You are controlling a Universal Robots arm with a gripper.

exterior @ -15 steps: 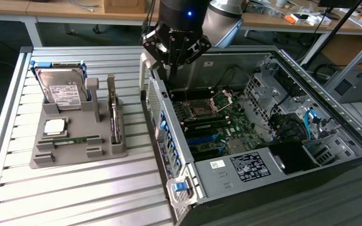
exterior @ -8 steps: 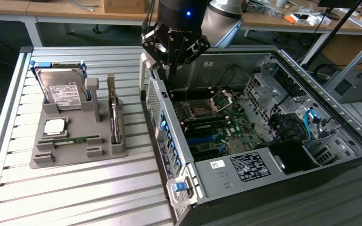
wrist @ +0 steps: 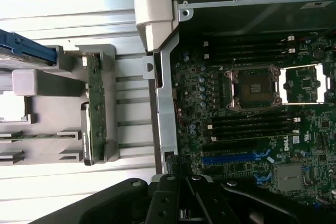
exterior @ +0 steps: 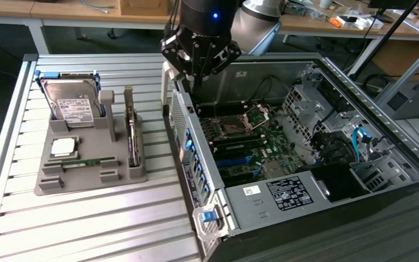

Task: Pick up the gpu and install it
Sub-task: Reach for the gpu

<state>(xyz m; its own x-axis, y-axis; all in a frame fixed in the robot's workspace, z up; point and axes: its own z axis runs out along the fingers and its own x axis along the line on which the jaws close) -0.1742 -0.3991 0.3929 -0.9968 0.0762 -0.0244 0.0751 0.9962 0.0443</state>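
Exterior view gives us the wide look: the black gripper [exterior: 195, 79] hangs over the back wall of the open black-and-grey metal computer case [exterior: 373, 112], its fingers pinched together on nothing at all. The gpu [exterior: 131, 128], a thin green circuit card with a silver metal end bracket, stands on edge in its slot along the side of the grey plastic holder tray [exterior: 71, 183] nearest the case, well apart from the gripper and not yet picked up. Beside it in the tray, the silver hard drive [exterior: 75, 106] with the white label leans upright, and the narrow green RAM stick [exterior: 85, 162] stands on its long edge near the front. Over in the wrist view, the gripper [wrist: 181, 182] shows shut and empty, with the gpu [wrist: 94, 108] sitting edge-up in the holder and the green motherboard [wrist: 252, 124] bare inside the case, its long blue slot [wrist: 236, 157] unfilled. So by my read the task is at its very start: no pick made, no card installed, both steps left to do.
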